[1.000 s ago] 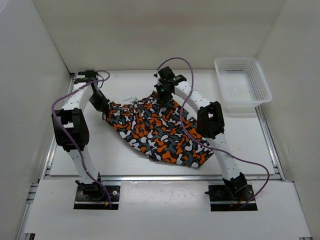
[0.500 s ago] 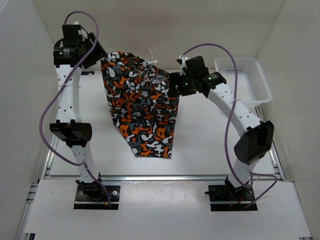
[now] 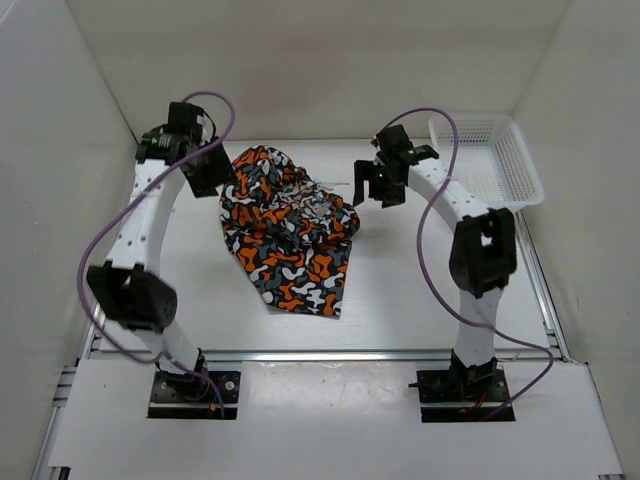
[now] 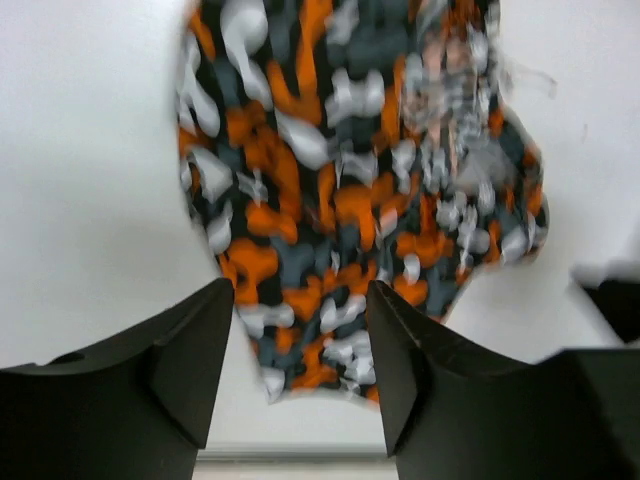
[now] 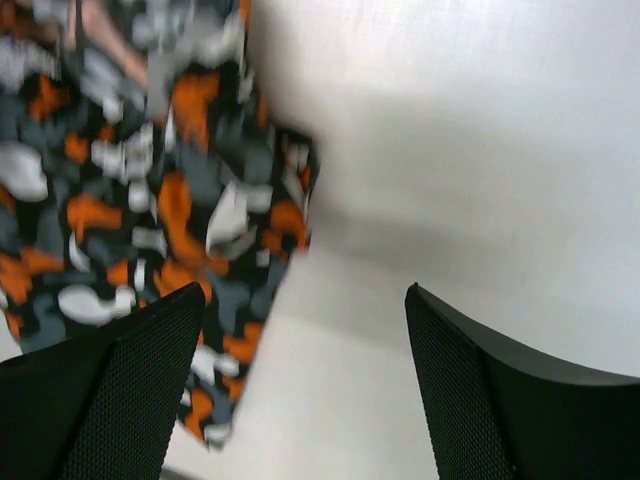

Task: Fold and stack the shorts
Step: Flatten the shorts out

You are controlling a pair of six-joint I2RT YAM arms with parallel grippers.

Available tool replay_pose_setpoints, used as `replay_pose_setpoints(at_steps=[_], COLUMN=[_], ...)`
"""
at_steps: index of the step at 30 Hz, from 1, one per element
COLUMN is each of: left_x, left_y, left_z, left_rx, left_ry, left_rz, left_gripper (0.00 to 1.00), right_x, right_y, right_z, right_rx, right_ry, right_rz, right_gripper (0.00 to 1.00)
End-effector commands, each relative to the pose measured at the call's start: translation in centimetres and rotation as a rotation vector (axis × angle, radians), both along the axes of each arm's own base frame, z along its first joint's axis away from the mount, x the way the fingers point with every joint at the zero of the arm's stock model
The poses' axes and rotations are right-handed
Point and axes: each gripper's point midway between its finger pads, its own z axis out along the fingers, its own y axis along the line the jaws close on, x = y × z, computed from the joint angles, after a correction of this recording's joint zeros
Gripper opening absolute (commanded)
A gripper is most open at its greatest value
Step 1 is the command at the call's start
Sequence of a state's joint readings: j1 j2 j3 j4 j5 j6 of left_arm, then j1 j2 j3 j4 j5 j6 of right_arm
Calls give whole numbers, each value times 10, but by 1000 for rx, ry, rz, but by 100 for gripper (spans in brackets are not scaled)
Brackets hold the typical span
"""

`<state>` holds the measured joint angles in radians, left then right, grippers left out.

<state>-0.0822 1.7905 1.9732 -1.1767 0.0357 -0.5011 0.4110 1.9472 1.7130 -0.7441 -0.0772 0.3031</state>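
Orange, black, grey and white camo fabric shorts [image 3: 290, 235] lie crumpled on the white counter [image 3: 400, 290]; left jaws and right jaws both apart, gripping nothing.

Shorts [image 3: 288, 235] on table [image 3: 420, 290] between left tool [image 3: 222, 182] and right tool [image 3: 364, 190] — basket [image 3: 487, 160] back right

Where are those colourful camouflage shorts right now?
In the top view, the shorts lie rumpled on the table slightly left of centre, between the open left gripper and open right gripper, well left of the white basket.
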Motion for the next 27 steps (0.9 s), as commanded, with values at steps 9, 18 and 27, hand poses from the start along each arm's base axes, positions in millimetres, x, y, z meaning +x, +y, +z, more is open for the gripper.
replay_pose_setpoints(at_steps=[9,18,27], left_x=[-204,-238,-238], left_y=[-173,-212,-228], left_z=[-69,-91,-101], left_rx=[-224,-154,-106], left_ry=[195,263,276], left_rz=[-371,-476,-515], left_gripper=[63,64,72], right_x=[48,48,58], right_y=[54,76,64], right_z=[-9,-33,-42], right_rx=[161,202,121], right_ry=[28,90,74], right_rz=[154,191,141], right_gripper=[86,53,0])
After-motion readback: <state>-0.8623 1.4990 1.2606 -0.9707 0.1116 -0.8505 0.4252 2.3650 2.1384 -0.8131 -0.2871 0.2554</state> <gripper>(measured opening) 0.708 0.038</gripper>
